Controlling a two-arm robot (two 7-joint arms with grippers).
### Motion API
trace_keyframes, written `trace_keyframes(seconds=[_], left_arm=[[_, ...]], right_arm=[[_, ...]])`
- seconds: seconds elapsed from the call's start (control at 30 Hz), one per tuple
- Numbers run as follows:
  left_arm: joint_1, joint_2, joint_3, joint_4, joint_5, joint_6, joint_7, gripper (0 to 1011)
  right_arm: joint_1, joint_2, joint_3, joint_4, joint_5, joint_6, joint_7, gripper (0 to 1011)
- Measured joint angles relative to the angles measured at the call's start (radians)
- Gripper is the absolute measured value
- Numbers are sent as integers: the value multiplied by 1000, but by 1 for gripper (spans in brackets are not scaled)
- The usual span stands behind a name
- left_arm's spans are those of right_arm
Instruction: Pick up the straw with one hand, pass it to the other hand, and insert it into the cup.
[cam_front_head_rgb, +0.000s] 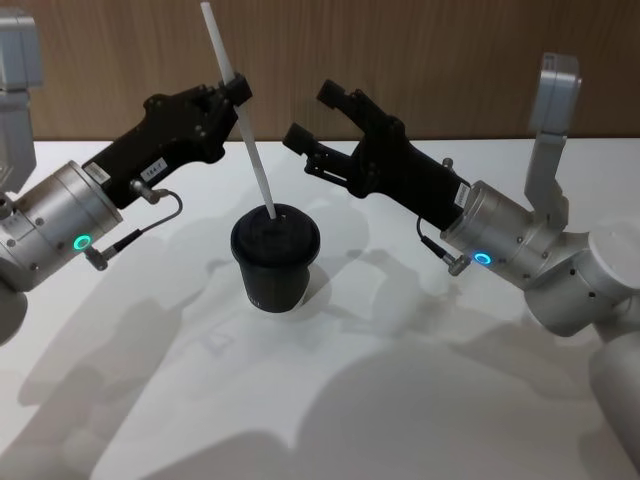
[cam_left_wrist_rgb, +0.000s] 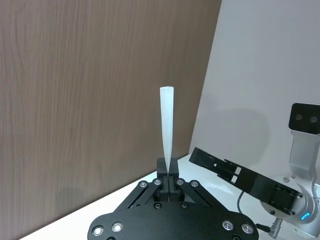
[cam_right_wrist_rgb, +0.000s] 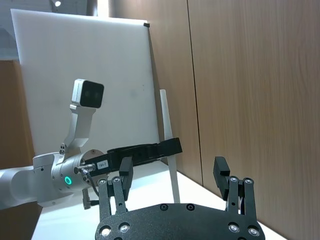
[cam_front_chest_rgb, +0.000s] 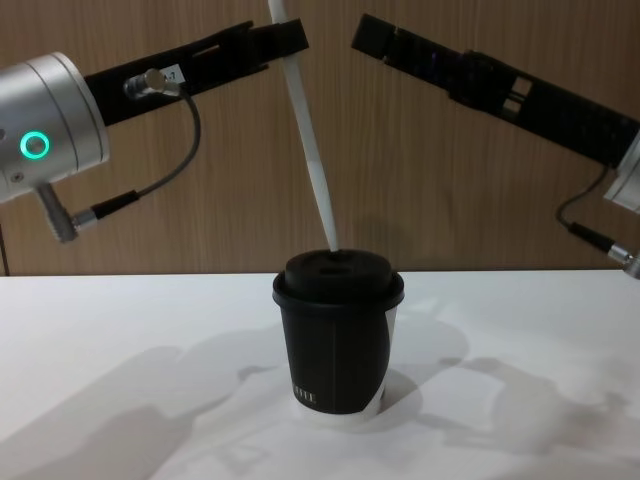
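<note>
A bare lab-style test bench: a plain white table (cam_front_head_rgb: 300, 400) against a wood-panelled wall (cam_front_head_rgb: 430, 60).

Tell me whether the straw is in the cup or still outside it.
In: the straw has its lower tip in the cup lid's hole, leaning, with the left gripper shut on it higher up.

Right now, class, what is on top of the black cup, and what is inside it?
A black domed lid caps the cup. The straw, held by the left gripper, leans with its lower end in the lid's hole. The lid hides the inside.
</note>
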Motion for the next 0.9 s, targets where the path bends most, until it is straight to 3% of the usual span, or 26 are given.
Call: trace_keyframes(seconds=[0.9], left_arm=[[-35, -54, 5, 90, 34, -13, -33, 3]], right_arm=[[0, 0, 0, 0, 0, 0, 0, 1001]])
